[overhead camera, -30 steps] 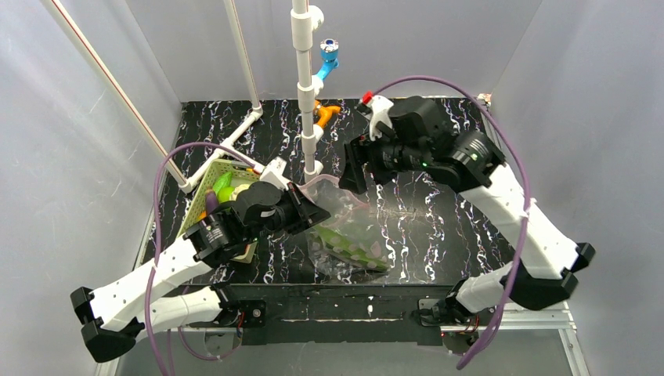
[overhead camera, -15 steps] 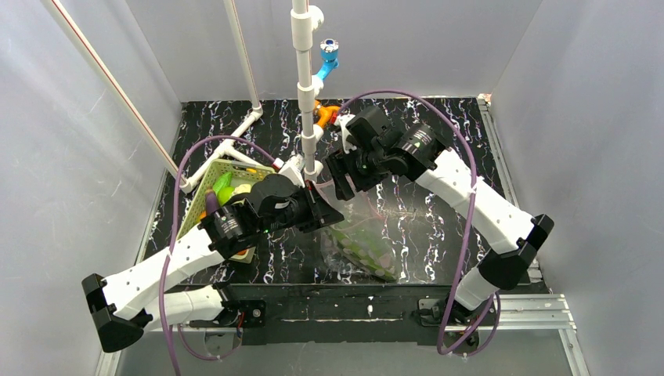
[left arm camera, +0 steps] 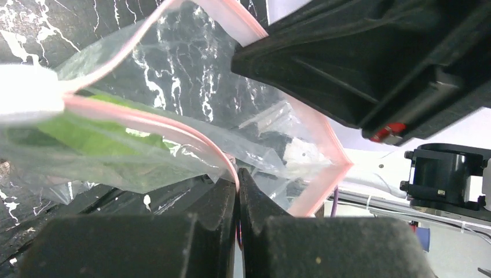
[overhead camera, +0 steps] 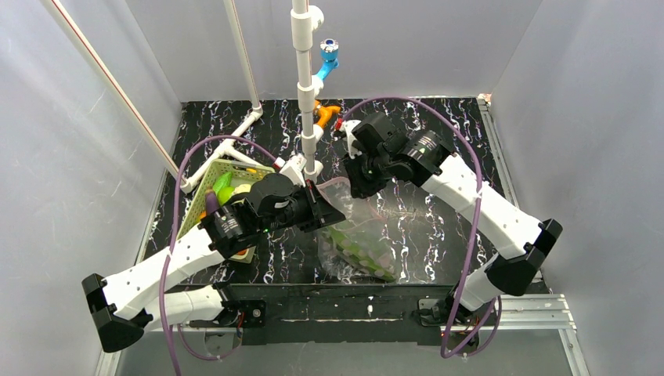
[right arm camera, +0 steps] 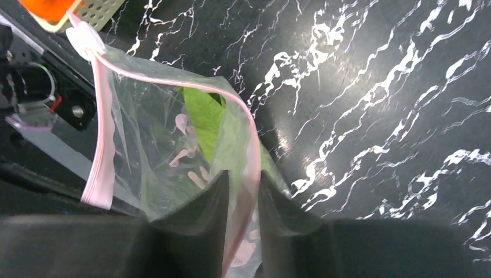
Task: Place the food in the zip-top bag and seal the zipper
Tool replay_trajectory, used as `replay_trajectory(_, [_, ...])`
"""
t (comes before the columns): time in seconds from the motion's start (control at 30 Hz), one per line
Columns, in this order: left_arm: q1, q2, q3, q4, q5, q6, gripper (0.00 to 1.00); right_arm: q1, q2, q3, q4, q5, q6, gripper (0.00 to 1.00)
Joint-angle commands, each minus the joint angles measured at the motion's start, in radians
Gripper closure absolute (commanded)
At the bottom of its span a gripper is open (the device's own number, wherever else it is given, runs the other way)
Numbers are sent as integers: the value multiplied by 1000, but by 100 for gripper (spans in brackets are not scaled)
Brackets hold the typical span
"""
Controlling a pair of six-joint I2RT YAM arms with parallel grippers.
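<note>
Left gripper (left arm camera: 238, 176) is pinched tight on the zipper (left arm camera: 145, 119). Right gripper (right arm camera: 243, 182) is closed on the strip too. Bag (overhead camera: 362, 235) hangs between the arms. Green food (right arm camera: 204, 113) is inside, its outline blurred by plastic.

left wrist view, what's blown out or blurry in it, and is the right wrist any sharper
Left wrist: white slider on the zipper blown out, left gripper soft. Right wrist: table veining crisp, right gripper dark, blurred.
</note>
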Motion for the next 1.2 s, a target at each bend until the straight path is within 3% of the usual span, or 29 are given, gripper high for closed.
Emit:
replay_trajectory(0.0, [3, 8, 49, -1, 9, 11, 100, -1, -109, -30, 116, 35, 19, 99])
replay_trajectory(0.1, [3, 15, 76, -77, -25, 6, 91, -2, -169, -48, 155, 181, 24, 99])
replay_trajectory(0.27, [3, -13, 99, -93, -19, 61, 48, -4, -238, -70, 204, 276, -15, 99])
replay_trajectory(0.5, [3, -96, 239, -334, -141, 255, 11, -9, -260, -110, 222, 289, -19, 99])
replay_trajectory(0.67, [4, -171, 325, -551, -300, 323, 7, -15, -282, -153, 249, 291, -19, 99])
replay_trajectory(0.9, [4, -229, 357, -920, -669, 312, 5, -23, -303, -147, 235, 285, -29, 99])
replay_trajectory(1.07, [23, -156, 294, -1037, -786, 323, 2, -24, -334, -162, 236, 274, -17, 99])
replay_trajectory(1.17, [110, -96, 235, -1018, -797, 364, 2, -24, -347, -168, 235, 263, -12, 99])
